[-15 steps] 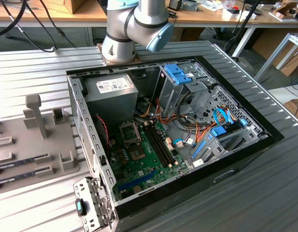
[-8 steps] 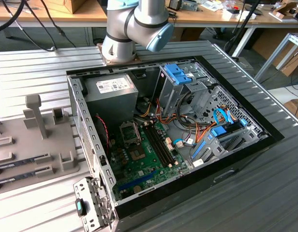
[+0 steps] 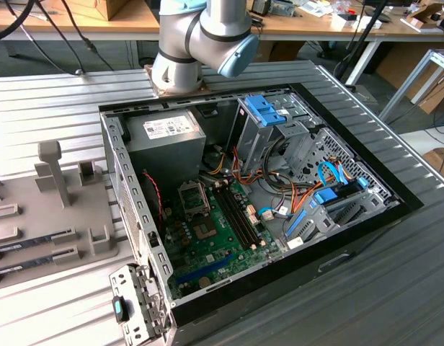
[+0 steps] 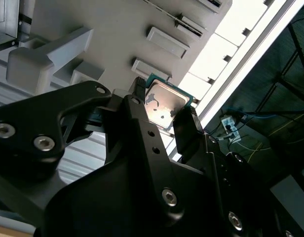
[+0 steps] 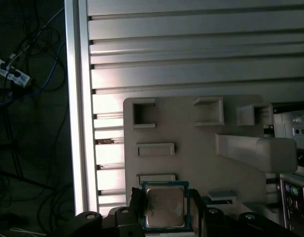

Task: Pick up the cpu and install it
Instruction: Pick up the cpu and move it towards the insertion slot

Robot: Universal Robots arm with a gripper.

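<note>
In both wrist views the cpu (image 4: 164, 104) (image 5: 165, 207) is a small square chip with a silvery top and a thin green edge. My gripper (image 4: 162, 112) (image 5: 165, 211) is shut on it, one black finger (image 4: 136, 106) on each of two opposite edges. It hangs above the grey holder plate (image 5: 191, 163) with its pockets and posts. In the exterior view the open socket (image 3: 193, 196) sits on the green board (image 3: 215, 241) inside the computer case, and the arm's joints (image 3: 200, 36) rise behind the case.
The open case (image 3: 366, 216) holds a grey power-supply box (image 3: 171, 133), empty memory slots (image 3: 236, 209), blue-tabbed drive cages (image 3: 269, 115) and loose cables. The grey holder plate (image 3: 42, 216) lies at the exterior view's left. The ribbed table's edge (image 5: 75, 123) borders a dark floor with cables.
</note>
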